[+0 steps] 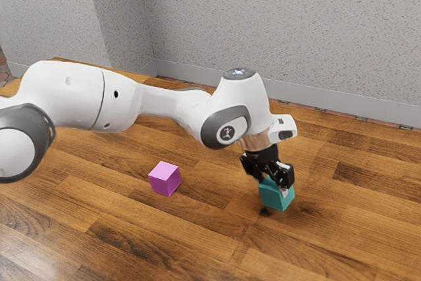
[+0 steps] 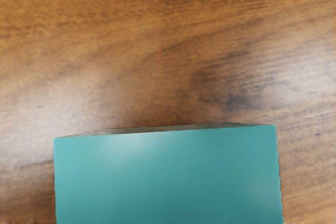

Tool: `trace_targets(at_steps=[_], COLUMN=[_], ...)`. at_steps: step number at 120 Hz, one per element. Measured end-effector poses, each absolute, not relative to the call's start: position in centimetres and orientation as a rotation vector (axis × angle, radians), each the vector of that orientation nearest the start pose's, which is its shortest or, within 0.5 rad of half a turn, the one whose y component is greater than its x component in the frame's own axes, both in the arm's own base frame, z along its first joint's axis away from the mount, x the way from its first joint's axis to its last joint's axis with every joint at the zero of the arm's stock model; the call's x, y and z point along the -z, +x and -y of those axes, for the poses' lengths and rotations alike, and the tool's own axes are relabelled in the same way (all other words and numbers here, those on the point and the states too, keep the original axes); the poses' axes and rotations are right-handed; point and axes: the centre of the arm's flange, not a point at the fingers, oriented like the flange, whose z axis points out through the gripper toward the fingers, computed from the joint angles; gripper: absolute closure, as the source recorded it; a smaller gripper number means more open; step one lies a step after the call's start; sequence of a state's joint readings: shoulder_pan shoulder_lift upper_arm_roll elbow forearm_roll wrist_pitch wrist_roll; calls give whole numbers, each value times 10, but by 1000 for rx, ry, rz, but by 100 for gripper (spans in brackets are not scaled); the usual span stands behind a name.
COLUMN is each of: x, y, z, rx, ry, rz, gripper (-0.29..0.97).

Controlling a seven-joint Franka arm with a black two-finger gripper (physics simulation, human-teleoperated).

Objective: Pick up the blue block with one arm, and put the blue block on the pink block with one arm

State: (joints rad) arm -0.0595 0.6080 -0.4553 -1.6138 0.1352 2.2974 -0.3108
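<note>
Gripper (image 1: 270, 178) on blue block (image 1: 277, 197).
Jaws pinch its two sides; pink block (image 1: 164, 178) lies well apart on the table (image 1: 99, 241).

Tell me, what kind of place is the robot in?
Likely a simulated test room: a wooden surface, speckled grey walls, plus a pink block and the blue-green block the gripper holds.

Blue block (image 1: 277, 199): teal-toned cube with plain faces, clamped from two sides between fingers of gripper (image 1: 272, 181), at or just above wooden surface (image 1: 99, 228); contact not determinable. Pink block (image 1: 164, 178): magenta cube, flat on wooden surface, well apart, toward exterior view's left.
</note>
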Motion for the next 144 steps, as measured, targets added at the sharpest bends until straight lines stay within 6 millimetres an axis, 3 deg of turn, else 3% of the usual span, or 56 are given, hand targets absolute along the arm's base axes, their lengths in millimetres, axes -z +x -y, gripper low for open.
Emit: trace_targets(at_steps=[12, 33, 68, 87, 103, 126, 144], x=[-346, -380, -403, -407, -408, -413, -416], y=[624, 596, 583, 568, 571, 573, 567], z=[300, 291, 212, 170, 127, 92, 75], rx=[165, 184, 207, 206, 207, 221, 227], ry=[-3284, -3228, -3163, -3138, -3128, -3113, -3096], rz=[-339, -354, -202, -117, -26, 22, 18], gripper=[31, 30, 30, 30, 30, 30, 30])
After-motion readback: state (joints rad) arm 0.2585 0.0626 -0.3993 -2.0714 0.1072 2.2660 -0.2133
